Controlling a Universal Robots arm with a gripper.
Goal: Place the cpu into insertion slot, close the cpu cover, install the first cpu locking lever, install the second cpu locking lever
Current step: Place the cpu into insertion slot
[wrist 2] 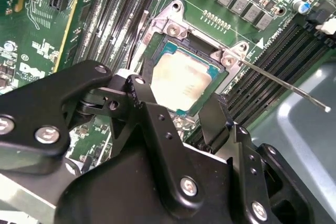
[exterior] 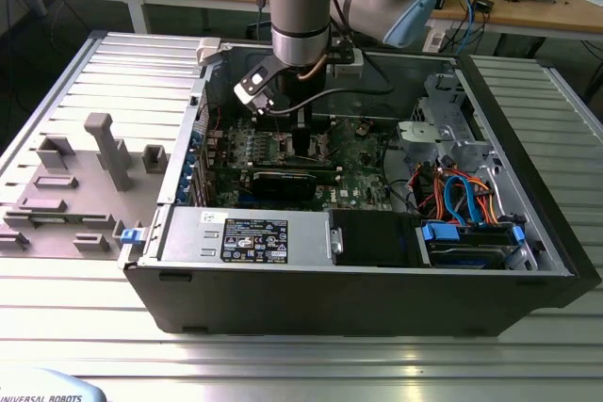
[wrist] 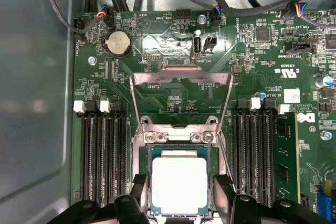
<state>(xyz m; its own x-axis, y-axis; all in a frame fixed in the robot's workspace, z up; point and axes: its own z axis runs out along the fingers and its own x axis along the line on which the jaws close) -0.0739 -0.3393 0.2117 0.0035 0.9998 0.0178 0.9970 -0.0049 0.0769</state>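
The gripper (wrist: 181, 186) hangs low over the board with its black fingers (wrist: 138, 190) spread apart, one on each side of the cpu (wrist: 179, 178) and clear of its edges as far as both wrist views show. The cpu, dull silver top up, lies flat inside the insertion slot (wrist: 178, 135), whose metal rim frames it in the green motherboard (wrist: 262, 61). The cpu cover (wrist: 181, 77) is swung open, standing up from its hinge on the far side of the slot, not over the chip. In the second wrist view the cpu (wrist 2: 181, 77) sits between the fingers, and two thin locking levers are unlatched: one lever (wrist 2: 283, 85) juts out over the memory slots (wrist 2: 262, 72), the other lever (wrist 2: 140, 35) rises beside the slot. In the exterior view the gripper (exterior: 301, 136) reaches down from the upper middle of the frame into the open computer case (exterior: 528, 185), which lies on a ribbed metal table (exterior: 301, 364), with grey fixture blocks (exterior: 104, 152) at the exterior view's left.
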